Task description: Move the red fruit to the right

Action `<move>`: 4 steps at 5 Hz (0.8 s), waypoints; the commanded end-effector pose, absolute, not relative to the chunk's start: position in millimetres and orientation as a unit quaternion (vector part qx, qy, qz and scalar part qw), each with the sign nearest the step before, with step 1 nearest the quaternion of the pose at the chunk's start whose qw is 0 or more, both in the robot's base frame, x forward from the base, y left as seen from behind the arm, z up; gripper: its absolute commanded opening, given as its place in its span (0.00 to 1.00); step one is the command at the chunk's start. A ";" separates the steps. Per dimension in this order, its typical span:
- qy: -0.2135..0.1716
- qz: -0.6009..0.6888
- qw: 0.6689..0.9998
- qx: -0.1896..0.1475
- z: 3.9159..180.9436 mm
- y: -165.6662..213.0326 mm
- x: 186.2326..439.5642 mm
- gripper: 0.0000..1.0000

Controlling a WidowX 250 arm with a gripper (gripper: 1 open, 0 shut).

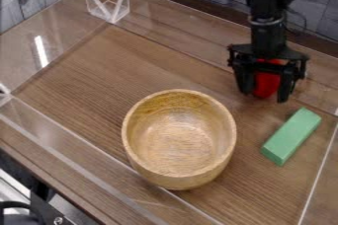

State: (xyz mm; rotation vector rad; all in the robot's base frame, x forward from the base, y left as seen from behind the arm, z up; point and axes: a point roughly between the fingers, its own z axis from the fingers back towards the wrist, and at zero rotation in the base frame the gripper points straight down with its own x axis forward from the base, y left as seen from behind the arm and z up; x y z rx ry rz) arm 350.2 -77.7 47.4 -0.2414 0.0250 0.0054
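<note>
Gripper: I see my gripper (pixel 268 79) pointing steeply down at the table, its two black fingers (pixel 242 74) spread apart, one on each side of the red fruit (the log's wide reading agrees with what I see).

Red fruit: the red fruit (pixel 271 82) sits between the spread fingers, low at the table surface on the right side of the work area. I cannot tell whether either finger touches it; it does not look pinched. Its stem or leaf is too small for me to make out.

Arm: the black arm (pixel 268 7) rises nearly straight up from the gripper and leaves the top edge of the view.

Green block: a green rectangular block (pixel 292 135) lies flat on the table near the gripper, below and a little to the right of the fruit in the picture, apart from both, and angled diagonally.

Wooden bowl: a wooden bowl (pixel 136 148) stands upright at centre, well left of and nearer the camera than the fruit; its inside shows only wood.

Table: the wood-grain table (pixel 119 66) is ringed by a low clear wall (pixel 34 56) (glare streaks on its left side).

Clear stand: a small clear folded piece (pixel 106 5) stands at the far left corner, well apart from everything else.
</note>
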 end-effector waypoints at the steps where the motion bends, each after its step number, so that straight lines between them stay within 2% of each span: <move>1: -0.042 -0.003 0.990 -0.131 82.4 -73.7 357.8 1.00; 2: -0.051 -0.002 0.990 -0.133 85.0 -72.6 358.9 1.00; 3: -0.065 0.005 0.988 -0.141 102.6 -65.0 357.3 1.00; 4: -0.093 0.023 0.985 -0.146 133.7 -44.7 355.3 1.00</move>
